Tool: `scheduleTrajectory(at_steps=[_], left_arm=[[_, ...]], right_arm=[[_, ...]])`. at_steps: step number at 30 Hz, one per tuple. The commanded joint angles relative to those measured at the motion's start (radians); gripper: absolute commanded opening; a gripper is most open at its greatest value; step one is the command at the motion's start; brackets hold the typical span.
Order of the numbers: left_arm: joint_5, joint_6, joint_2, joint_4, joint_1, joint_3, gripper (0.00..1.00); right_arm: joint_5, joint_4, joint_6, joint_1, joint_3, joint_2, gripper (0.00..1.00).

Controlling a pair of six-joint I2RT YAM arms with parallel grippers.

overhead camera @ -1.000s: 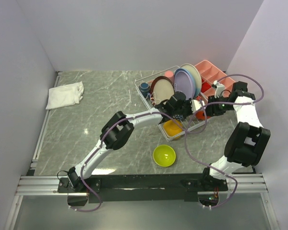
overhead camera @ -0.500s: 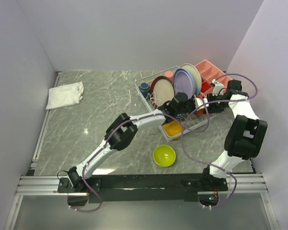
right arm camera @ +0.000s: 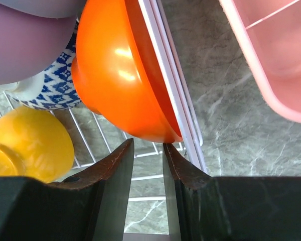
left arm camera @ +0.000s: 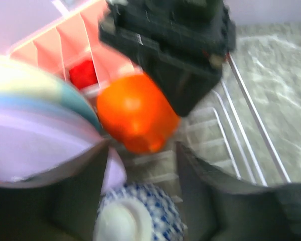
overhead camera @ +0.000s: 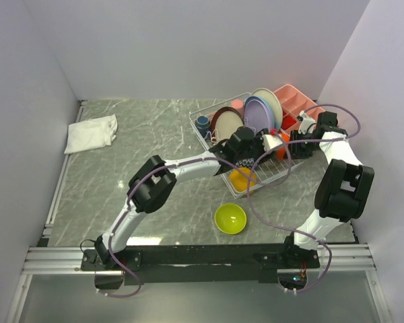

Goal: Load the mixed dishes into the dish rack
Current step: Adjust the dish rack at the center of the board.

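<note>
Blue-patterned bowl (left arm camera: pixel 135 216) plain only in wrist views, left gripper (left arm camera: pixel 140 148) apart over it, gripping nothing, right gripper (right arm camera: pixel 145 149) slightly apart at orange bowl (right arm camera: pixel 120 70) rim

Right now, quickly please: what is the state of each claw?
Left claw: open, over the blue-patterned white bowl.
Right claw: at the rim of the glossy orange bowl; whether it grips cannot be told.

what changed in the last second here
The left gripper opened, apparently letting go of the blue-patterned bowl in the dish rack, and drew back to the left. The right gripper shifted a little toward the far side, by the orange bowl. The lime bowl on the table, the white cloth and the standing plates stayed put.
</note>
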Motion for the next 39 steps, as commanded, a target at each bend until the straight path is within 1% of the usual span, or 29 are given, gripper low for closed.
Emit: scheduleTrajectory(at_steps=[1, 4, 5, 6, 7, 8, 10, 14, 15, 18, 21, 24, 30, 33, 34, 36, 39], left_arm=[[-0.009, 0.005, 0.121, -0.160, -0.003, 0.205, 0.72], [0.017, 0.005, 0.135, -0.099, 0.003, 0.182, 0.83], [0.022, -0.001, 0.135, -0.087, 0.005, 0.172, 0.84], [0.028, -0.002, 0.137, -0.087, 0.005, 0.171, 0.86], [0.032, -0.002, 0.141, -0.091, 0.005, 0.180, 0.91], [0.029, -0.004, 0.146, -0.105, 0.005, 0.189, 0.95], [0.022, -0.013, 0.164, -0.114, 0.005, 0.210, 0.99], [-0.024, -0.022, 0.197, -0.104, 0.005, 0.243, 1.00], [-0.043, -0.025, 0.219, -0.116, 0.005, 0.275, 0.97], [-0.058, -0.016, 0.273, -0.157, 0.003, 0.353, 0.96], [-0.069, 0.005, 0.304, -0.142, 0.003, 0.370, 0.96], [-0.092, 0.013, 0.338, -0.160, 0.003, 0.399, 0.96], [-0.181, -0.002, 0.362, -0.107, 0.005, 0.399, 0.96], [-0.210, -0.005, 0.391, -0.120, 0.005, 0.456, 0.98], [-0.210, -0.004, 0.391, -0.114, 0.005, 0.450, 0.99], [-0.257, -0.007, 0.375, -0.081, 0.005, 0.416, 0.97], [-0.291, -0.011, 0.373, -0.105, 0.005, 0.415, 0.98]], right_arm=[[0.144, 0.061, -0.006, -0.022, 0.001, 0.045, 0.38], [0.150, 0.048, -0.012, -0.022, 0.013, 0.046, 0.38], [0.147, 0.041, -0.012, -0.022, 0.016, 0.048, 0.38], [0.147, 0.036, -0.013, -0.022, 0.021, 0.051, 0.38], [0.148, 0.035, -0.012, -0.022, 0.029, 0.056, 0.38], [0.148, 0.032, -0.012, -0.022, 0.030, 0.057, 0.38], [0.148, 0.033, -0.009, -0.022, 0.032, 0.062, 0.38], [0.145, 0.028, -0.001, -0.022, 0.035, 0.066, 0.38], [0.144, 0.028, 0.002, -0.022, 0.035, 0.066, 0.38], [0.145, 0.025, 0.006, -0.022, 0.038, 0.062, 0.38], [0.144, 0.021, 0.013, -0.022, 0.041, 0.057, 0.38], [0.139, 0.016, 0.020, -0.022, 0.042, 0.057, 0.38], [0.138, 0.015, 0.020, -0.022, 0.036, 0.046, 0.38], [0.176, 0.022, 0.034, -0.022, 0.033, 0.046, 0.38], [0.196, 0.025, 0.049, -0.022, 0.035, 0.052, 0.38], [0.202, 0.019, 0.059, -0.022, 0.041, 0.063, 0.37], [0.220, 0.022, 0.082, -0.019, 0.033, 0.068, 0.37]])
